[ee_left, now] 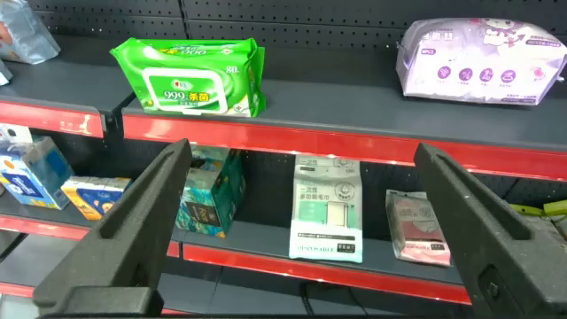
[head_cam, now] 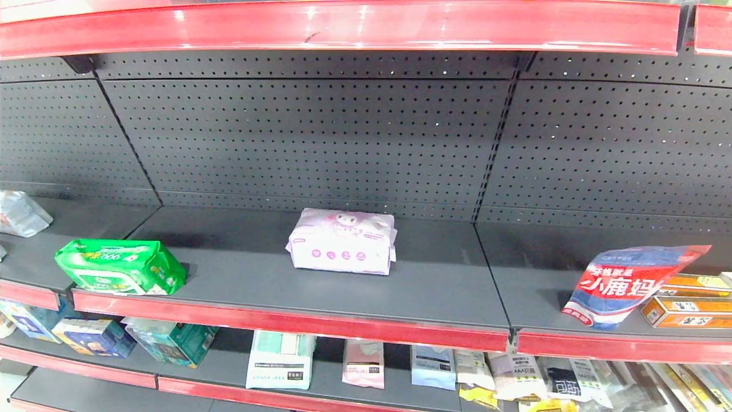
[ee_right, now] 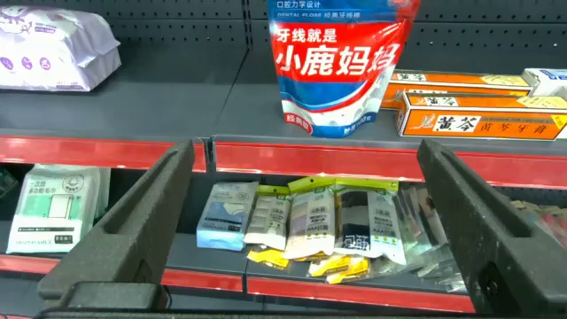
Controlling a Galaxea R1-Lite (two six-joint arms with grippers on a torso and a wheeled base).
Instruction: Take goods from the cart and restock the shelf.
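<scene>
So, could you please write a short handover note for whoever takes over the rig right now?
Left gripper: open, empty, facing the shelf.
Right gripper: open, empty, facing the shelf too.
Goods: green pack at the left front edge, pink pack in the middle, pouch standing on the right beside orange boxes.
Done: several goods lie on the shelf; who placed them I cannot tell.
Left: fetch more goods from the cart and fill the bare stretches.

Bright, shelf glare, edges seemingly bowed
</scene>
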